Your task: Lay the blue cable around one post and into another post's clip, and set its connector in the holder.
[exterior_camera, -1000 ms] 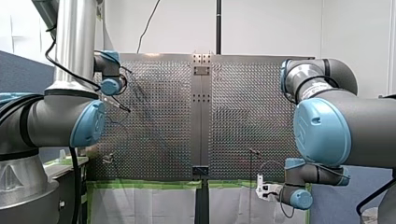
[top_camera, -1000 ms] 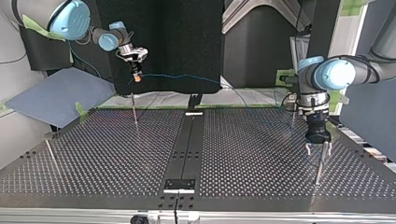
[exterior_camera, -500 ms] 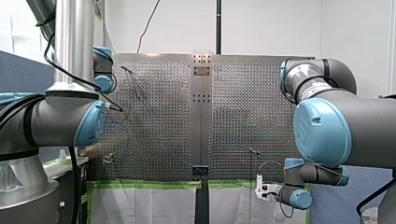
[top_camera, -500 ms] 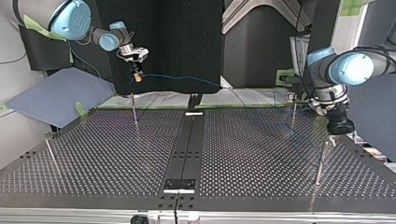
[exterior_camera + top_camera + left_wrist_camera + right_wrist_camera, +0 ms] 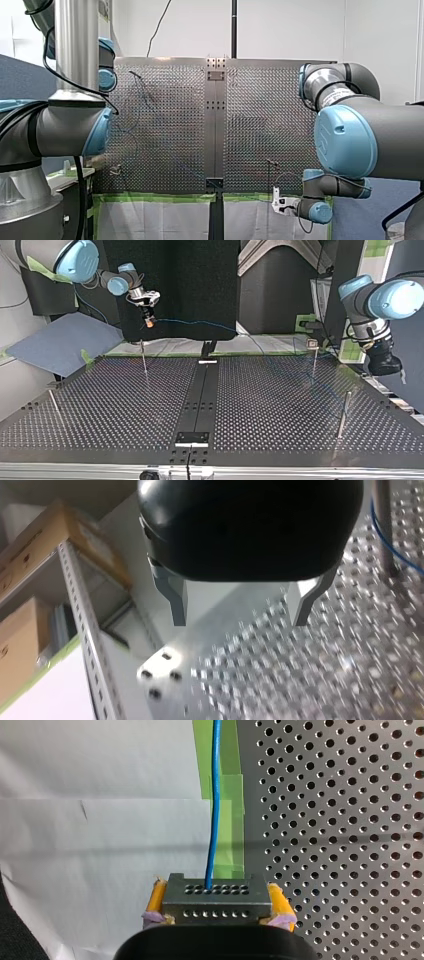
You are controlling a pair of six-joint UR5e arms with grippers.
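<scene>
The blue cable (image 5: 200, 321) hangs in a shallow arc above the table's far edge in the top view. Its metal connector (image 5: 215, 897) sits between the yellow pads of my right gripper (image 5: 216, 904), which is shut on it; the cable (image 5: 215, 795) leaves straight ahead. In the top view that gripper (image 5: 148, 321) is held high at the left. My left gripper (image 5: 239, 615) is open, with nothing between its metal fingers (image 5: 177, 605), and it hovers over the table's corner. In the top view it (image 5: 392, 374) is at the far right, beyond a tall post (image 5: 343, 412).
In the top view, a post with a small clip head (image 5: 313, 357) stands at the back right. Another post (image 5: 144, 359) rises under my right gripper, and a thin rod (image 5: 54, 406) leans at the left. A small bracket (image 5: 192, 438) sits at the near middle of the perforated table (image 5: 125, 405).
My left arm has pulled away from the tall post at the top view's right, rising and moving right, with its gripper still open. My right gripper has stayed put, holding the connector.
</scene>
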